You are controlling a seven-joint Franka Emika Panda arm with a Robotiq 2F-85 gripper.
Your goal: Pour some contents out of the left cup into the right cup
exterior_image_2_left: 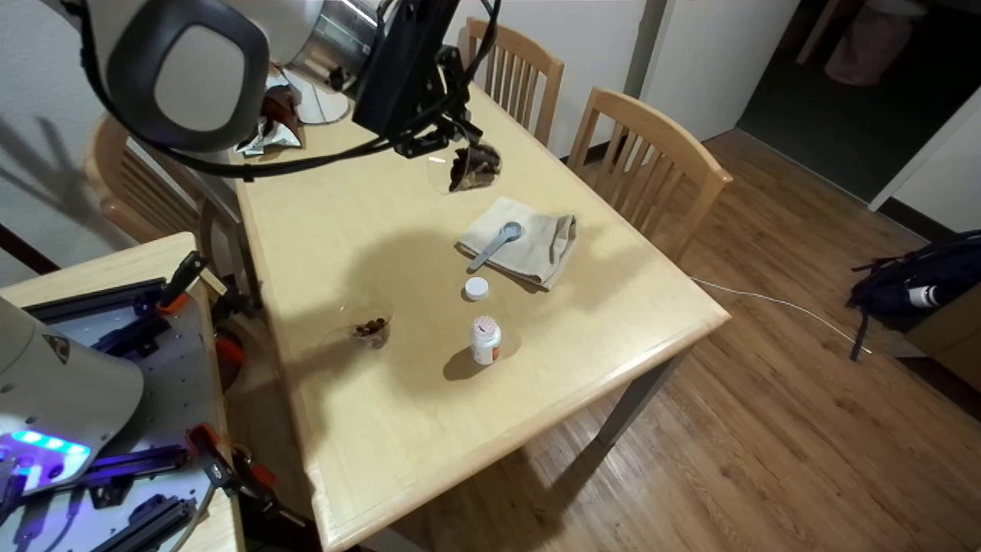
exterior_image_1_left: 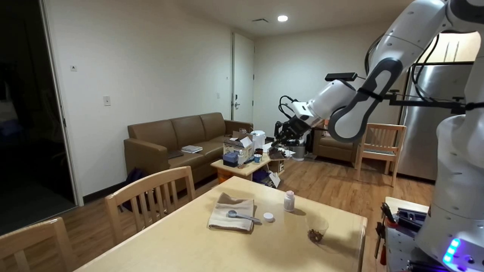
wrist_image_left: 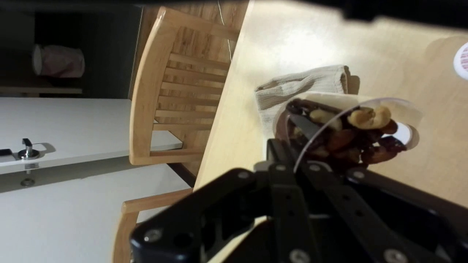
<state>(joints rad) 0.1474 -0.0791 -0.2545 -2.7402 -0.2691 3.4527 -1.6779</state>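
My gripper [wrist_image_left: 298,160] is shut on the wall of the left cup [wrist_image_left: 343,135], a clear cup with dark dried fruit and nuts in it. I hold it well above the table. In both exterior views the left cup [exterior_image_1_left: 276,153] [exterior_image_2_left: 477,167] looks tilted, its contents still inside. The fingertips [exterior_image_1_left: 275,143] [exterior_image_2_left: 464,136] meet at its rim. The right cup [exterior_image_1_left: 317,229] [exterior_image_2_left: 372,328] is clear, stands upright on the table and has a few brown pieces at its bottom. It is apart from the held cup and out of the wrist view.
On the table [exterior_image_2_left: 429,452] lie a folded beige cloth [exterior_image_2_left: 529,249] with a grey scoop [exterior_image_2_left: 500,241], a white lid [exterior_image_2_left: 476,288] and a white bottle [exterior_image_2_left: 485,341] standing near the right cup. A snack bag [exterior_image_2_left: 280,111] lies at the far end. Wooden chairs [exterior_image_2_left: 651,161] line one side.
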